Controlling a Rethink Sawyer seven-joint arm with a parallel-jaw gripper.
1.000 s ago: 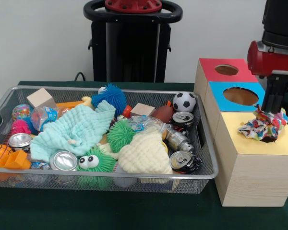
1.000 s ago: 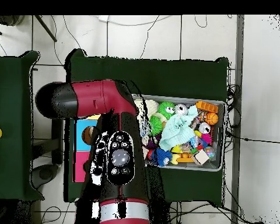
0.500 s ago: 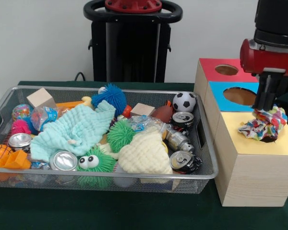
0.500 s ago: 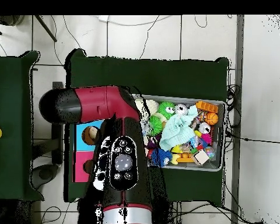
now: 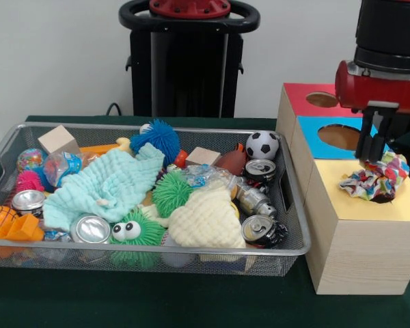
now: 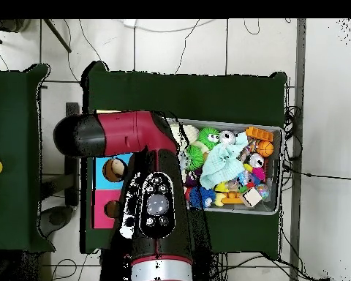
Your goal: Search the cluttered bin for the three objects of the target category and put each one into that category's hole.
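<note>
Front view: the pincer [image 5: 374, 140] is hanging at the right of the frame, just above and slightly left of the multicoloured patterned cloth [image 5: 374, 179], which is lying bunched on the yellow-topped box [image 5: 359, 236] and appearing to cover that box's hole. The dark fingers are pointing straight down with a narrow gap between them and are holding nothing; the cloth is sitting directly beneath and a little to the lower right of the tips, apart from them, so that any further push into the hole is judged to call for a short descent along the vertical. The bin [image 5: 150, 251] is occupying the left and centre of the frame on the green worktop [image 5: 191, 301], well apart from the pincer, and is holding the mint cloth [image 5: 102, 186] and the cream cloth [image 5: 206, 219] among cans and balls; these two are judged to be the remaining members of the cloth category, lying to the left of the pincer. Overhead view: the arm [image 6: 153, 205] is covering the boxes at centre left, hiding the pincer and the patterned cloth, while the bin [image 6: 279, 172] is lying to the arm's right.
</note>
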